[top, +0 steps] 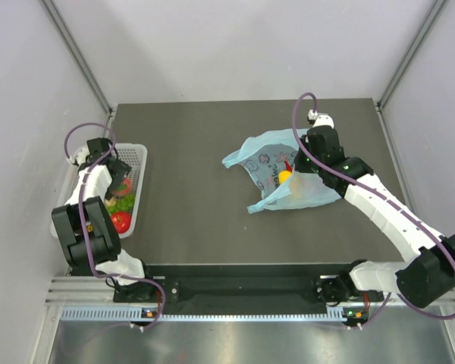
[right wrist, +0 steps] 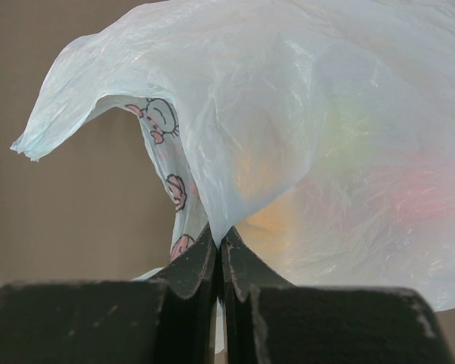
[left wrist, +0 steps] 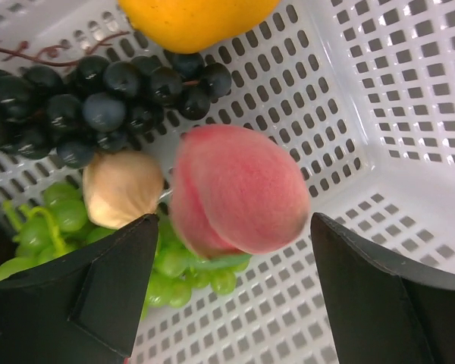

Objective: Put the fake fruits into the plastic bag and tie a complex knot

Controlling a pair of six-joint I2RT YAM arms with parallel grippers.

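Observation:
The light-blue plastic bag lies on the dark table right of centre, its mouth open to the left, with a yellow fruit and something red inside. My right gripper is shut on the bag's edge and holds it up. My left gripper is open and hangs in the white mesh basket. In the left wrist view its fingers stand either side of a pink peach, not touching it. Green grapes, dark grapes, a beige fruit and a yellow-orange fruit lie around it.
The basket stands at the table's left edge, with red fruits at its near end. Metal frame posts and grey walls border the table. The bag's loose handles spread toward the table centre.

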